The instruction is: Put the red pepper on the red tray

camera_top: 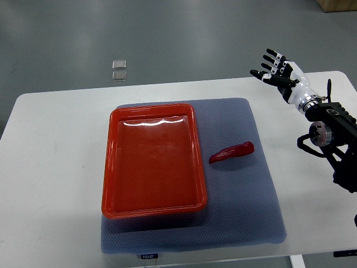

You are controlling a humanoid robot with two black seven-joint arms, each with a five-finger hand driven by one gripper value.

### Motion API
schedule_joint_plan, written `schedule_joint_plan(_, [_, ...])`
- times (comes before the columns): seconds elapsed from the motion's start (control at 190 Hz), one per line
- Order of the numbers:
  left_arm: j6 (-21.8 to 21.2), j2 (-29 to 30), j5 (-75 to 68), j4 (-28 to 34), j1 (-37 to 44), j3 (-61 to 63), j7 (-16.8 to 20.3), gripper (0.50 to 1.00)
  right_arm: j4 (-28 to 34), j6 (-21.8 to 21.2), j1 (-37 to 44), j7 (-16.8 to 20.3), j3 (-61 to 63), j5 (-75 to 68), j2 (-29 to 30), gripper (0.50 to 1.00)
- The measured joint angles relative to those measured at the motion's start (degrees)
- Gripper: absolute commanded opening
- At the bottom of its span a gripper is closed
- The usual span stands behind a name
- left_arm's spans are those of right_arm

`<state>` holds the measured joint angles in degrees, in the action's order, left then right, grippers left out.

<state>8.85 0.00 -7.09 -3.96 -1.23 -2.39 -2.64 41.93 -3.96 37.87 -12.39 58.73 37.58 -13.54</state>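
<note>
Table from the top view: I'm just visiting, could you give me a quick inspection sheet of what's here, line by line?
Surface: white table with a blue-grey mat laid on it.
Job's things: red tray sits on the mat's left part, nothing in it; red pepper lies on the mat just right of the tray, not touching it.
Clutter: nothing seen on the table.
Hands: right hand is raised over the table's far right corner, fingers spread, holding nothing; left hand not in view.
Cables: dark cabling along the right arm.
Surroundings: grey floor with two small clear squares; a cardboard box corner at the top right.
</note>
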Motion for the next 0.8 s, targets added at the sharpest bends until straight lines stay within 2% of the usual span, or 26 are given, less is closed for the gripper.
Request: schedule_joint_plan(0.801, [0.0,0.0,0.1,-0.1,0.2,-0.3,0.1,1.0,0.0,-0.6,0.2,0.0,0.0,-0.1,-0.5,0.926])
